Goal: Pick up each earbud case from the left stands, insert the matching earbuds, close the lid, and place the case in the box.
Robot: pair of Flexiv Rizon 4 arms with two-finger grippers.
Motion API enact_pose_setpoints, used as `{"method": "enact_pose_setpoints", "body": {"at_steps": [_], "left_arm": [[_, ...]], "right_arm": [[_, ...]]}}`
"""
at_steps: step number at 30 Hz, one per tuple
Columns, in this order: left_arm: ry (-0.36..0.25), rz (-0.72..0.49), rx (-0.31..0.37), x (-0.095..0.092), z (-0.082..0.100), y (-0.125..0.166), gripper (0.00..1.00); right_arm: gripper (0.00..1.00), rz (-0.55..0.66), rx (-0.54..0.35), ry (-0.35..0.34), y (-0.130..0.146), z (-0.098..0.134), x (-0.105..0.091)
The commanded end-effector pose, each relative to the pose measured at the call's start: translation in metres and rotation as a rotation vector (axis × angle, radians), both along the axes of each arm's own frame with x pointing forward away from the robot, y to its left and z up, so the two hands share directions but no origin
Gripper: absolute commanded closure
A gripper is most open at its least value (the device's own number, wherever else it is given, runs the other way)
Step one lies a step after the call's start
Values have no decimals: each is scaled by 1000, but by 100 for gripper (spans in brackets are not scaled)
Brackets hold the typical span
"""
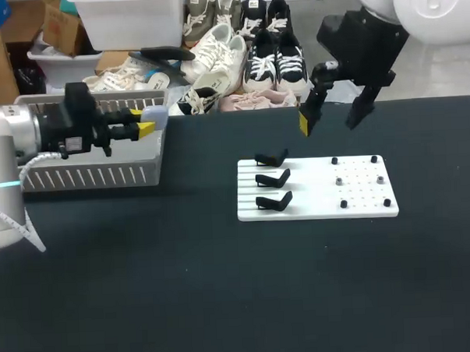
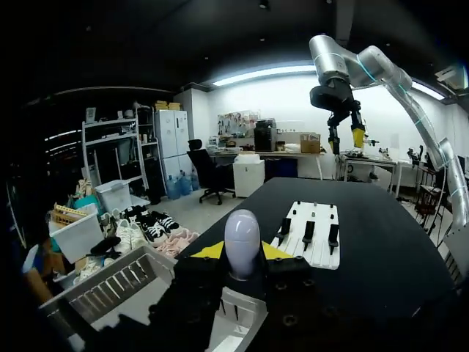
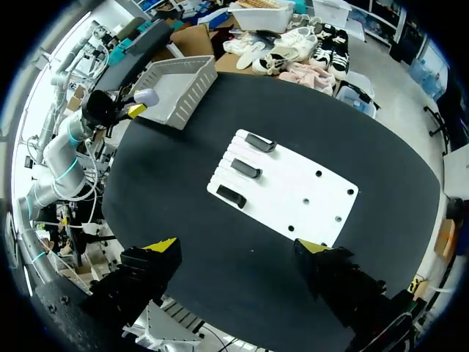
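1. The black table (image 1: 225, 301) fills the head view.
2. The left arm (image 1: 15, 139) comes in low from the left side, lying level over the box. The right arm (image 1: 369, 37) comes down from the far right corner.
3. The box (image 1: 87, 178) is a grey slatted basket at the table's far left edge.
4. A white board (image 1: 314, 207) lies flat near the table's middle, well apart from the box.
5. The left gripper (image 1: 143, 121) is at the box's right rim, above it. Its yellow-tipped fingers are clamped on the case from two sides.
6. The right gripper (image 1: 328, 119) hangs above the table just behind the board. It points down with its fingers spread wide and nothing between them. In its own wrist view the board lies below and ahead of it.
7. Three black stands (image 1: 272, 178) sit in a column on the board's left half, one behind another.
8. The case (image 2: 242, 238) is a pale, smooth, egg-shaped shell. It stands up between the left fingertips, and the box's rim and inside show beneath it.
9. Small dark pegs (image 1: 334, 161) dot the board's right half.
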State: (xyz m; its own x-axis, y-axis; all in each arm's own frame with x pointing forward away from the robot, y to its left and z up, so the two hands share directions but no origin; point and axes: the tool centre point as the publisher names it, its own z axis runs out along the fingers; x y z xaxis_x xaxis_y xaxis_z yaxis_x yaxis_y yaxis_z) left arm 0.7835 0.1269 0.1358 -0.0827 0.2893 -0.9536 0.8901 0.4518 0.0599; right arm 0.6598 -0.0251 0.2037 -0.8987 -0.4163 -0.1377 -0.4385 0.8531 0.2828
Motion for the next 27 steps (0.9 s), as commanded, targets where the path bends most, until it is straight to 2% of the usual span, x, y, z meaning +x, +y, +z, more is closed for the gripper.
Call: {"method": "enact_pose_setpoints", "body": {"at_steps": [1,4,7,14,20,27], "left_arm": [[-57,375,59,-22,18,35,100],[-46,400,81,-16,17,45,100],[-8,432,118,-7,10,59,100],[47,473,130,11,-3,83,100],[77,436,129,42,-10,90,100],[74,367,124,76,-11,90,100]], "right_arm": [[0,0,1,-1,-1,0,-1],[0,0,1,-1,-1,0,-1],[0,0,1,-1,-1,0,-1],[0,0,1,-1,-1,0,-1],[0,0,1,-1,-1,0,-1],[0,0,1,-1,-1,0,-1]]}}
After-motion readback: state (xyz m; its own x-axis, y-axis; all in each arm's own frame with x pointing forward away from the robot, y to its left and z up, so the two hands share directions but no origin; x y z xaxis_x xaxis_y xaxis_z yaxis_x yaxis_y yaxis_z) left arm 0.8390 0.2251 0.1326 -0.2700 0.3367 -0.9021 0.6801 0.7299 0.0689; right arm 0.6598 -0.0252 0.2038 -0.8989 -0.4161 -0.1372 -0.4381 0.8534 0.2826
